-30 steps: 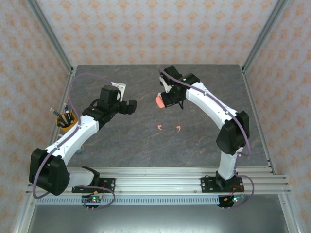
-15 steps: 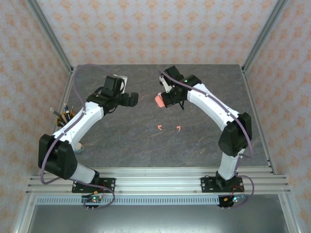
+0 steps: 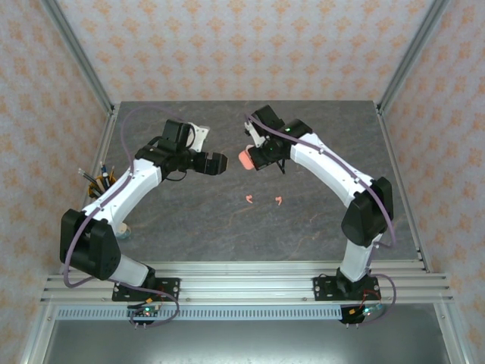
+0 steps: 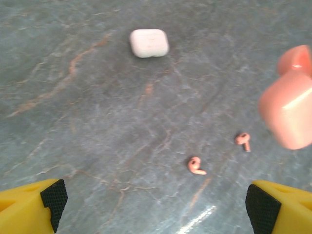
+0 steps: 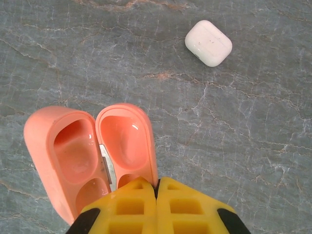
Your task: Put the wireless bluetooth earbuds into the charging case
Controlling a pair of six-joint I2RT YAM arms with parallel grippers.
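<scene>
My right gripper (image 5: 157, 187) is shut on the rim of the open coral-pink charging case (image 5: 87, 151), held above the table with both halves empty. From above, this case (image 3: 245, 158) sits at the right gripper (image 3: 256, 157). Two coral-pink earbuds (image 3: 248, 199) (image 3: 278, 200) lie on the table below it; the left wrist view shows one earbud (image 4: 195, 165) and the other (image 4: 243, 140). My left gripper (image 4: 156, 209) (image 3: 218, 163) is open and empty, just left of the case. A shut white case (image 4: 149, 43) (image 5: 208, 42) lies on the table. The white earbuds are out of view.
A yellow pen cup (image 3: 103, 188) stands at the table's left edge beside the left arm. Metal frame posts (image 3: 79, 57) rise at the back corners, and a rail (image 3: 242, 280) runs along the near edge.
My left arm has swung its gripper to the right, closer to the held coral case. The right gripper and case have barely shifted. The earbuds have not moved.
</scene>
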